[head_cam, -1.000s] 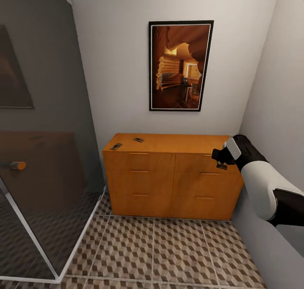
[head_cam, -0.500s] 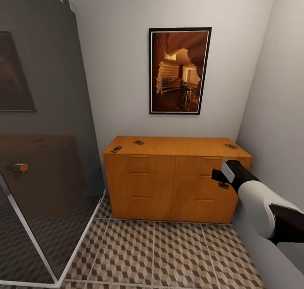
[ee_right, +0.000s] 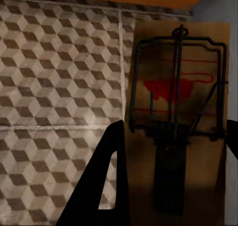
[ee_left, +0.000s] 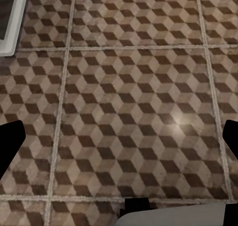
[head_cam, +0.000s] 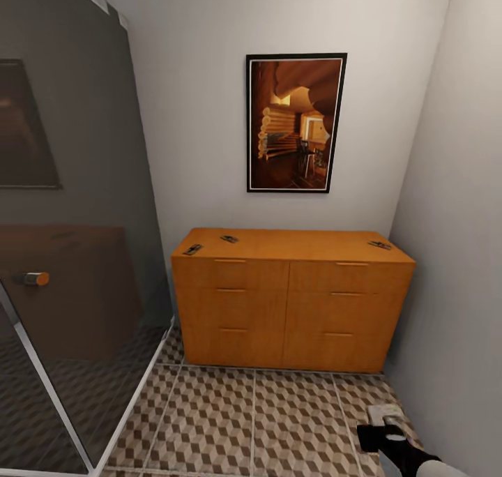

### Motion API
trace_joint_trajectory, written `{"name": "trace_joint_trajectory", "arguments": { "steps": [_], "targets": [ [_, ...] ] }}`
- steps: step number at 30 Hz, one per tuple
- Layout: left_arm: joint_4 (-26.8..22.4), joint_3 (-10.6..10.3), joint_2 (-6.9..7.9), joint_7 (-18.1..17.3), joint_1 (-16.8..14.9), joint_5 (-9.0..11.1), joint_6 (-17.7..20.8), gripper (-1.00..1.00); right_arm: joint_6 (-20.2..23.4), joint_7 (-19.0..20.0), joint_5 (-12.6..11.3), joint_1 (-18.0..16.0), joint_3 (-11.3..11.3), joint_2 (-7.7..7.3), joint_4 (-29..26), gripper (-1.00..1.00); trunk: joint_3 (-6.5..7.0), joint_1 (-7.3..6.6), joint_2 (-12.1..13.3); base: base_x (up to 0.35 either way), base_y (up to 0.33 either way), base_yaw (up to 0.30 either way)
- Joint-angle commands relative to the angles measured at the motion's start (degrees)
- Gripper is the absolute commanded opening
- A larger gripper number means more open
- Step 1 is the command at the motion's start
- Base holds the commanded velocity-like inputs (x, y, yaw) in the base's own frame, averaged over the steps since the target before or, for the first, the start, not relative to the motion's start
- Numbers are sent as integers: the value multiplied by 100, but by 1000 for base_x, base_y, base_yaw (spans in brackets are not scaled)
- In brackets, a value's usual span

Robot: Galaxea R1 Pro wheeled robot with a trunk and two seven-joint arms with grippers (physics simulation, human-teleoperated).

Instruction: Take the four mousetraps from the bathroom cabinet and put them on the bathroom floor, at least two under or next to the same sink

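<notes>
Mousetraps are what I am handling, and one of them (ee_right: 176,112) sits clamped in my right gripper (ee_right: 173,181): in the right wrist view I see its brown board with dark wire frame and a red mark, pinched between the two dark fingers (ee_right: 106,186), held above the cube-patterned bathroom floor (ee_right: 59,77). In the head view that right gripper (head_cam: 387,432) is low in the corner near the right wall, just over the tiles (head_cam: 265,414), in front of the cabinet's right end.

Three more traps lie on top of the orange-wood cabinet (head_cam: 289,303): one at the front left corner (head_cam: 192,250), one a little behind it (head_cam: 229,238), and one near the right back edge (head_cam: 380,245), well apart from the other two. A framed picture (head_cam: 295,123) hangs above the cabinet, and a glass shower panel (head_cam: 70,254) stands to the left.

My left gripper (ee_left: 124,151) has its dark fingertips spread wide apart, holding nothing, pointed down at bare tiles.
</notes>
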Motion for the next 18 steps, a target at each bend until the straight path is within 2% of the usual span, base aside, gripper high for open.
{"name": "trace_joint_trajectory", "arguments": {
  "steps": [1, 2, 4, 6, 7, 9, 10, 13, 17, 18],
  "targets": [
    [15, 51, 1, -17, -8, -43, -25, 100, -192, -7, 82, 101, -30, 4, 8, -100, -4, 0, -4, 0, 0, 0],
    [13, 51, -1, -14, -8, -43, -24, 100, -531, 0, 138, 365, 1, 10, 9, -100, -3, 0, -4, 0, 0, 0],
    [6, 54, -6, -12, -8, -41, -21, 100, -894, 4, 220, 614, 55, 14, 10, -100, -3, 0, -4, 0, 0, 0],
    [-17, 57, -15, -10, -16, -37, -10, 100, -1627, 9, 441, 1026, 199, 18, 12, -100, -2, 0, -4, 0, 0, 0],
    [-40, 58, -31, -7, -71, -30, 135, 100, -2247, 11, 627, 1327, 288, 19, 15, -100, -2, 0, -4, 0, 0, 0],
    [-100, 59, -72, -4, -153, -29, 444, 100, -2582, 12, 699, 1502, 318, 20, 18, -100, -2, 0, -4, 0, 0, 0],
    [-229, 59, -131, -2, -250, -32, 872, 100, -2813, 14, 734, 1610, 333, 20, 20, -100, -2, 0, -4, 0, 0, 0],
    [-548, 59, -200, -1, -348, -24, 1492, 100, -3015, 16, 758, 1683, 345, 20, 21, -100, -2, 0, -4, 0, 0, 0],
    [-1695, 54, -484, -1, -422, -29, 2863, 100, -3262, 13, 771, 1731, 352, 20, 23, -100, -2, 0, -4, 0, 0, 0],
    [-1890, 53, -511, -5, -425, -28, 3067, 100, -3271, 13, 772, 1733, 351, 20, 24, -100, -2, 0, -4, 0, 0, 0]
  ]
}}
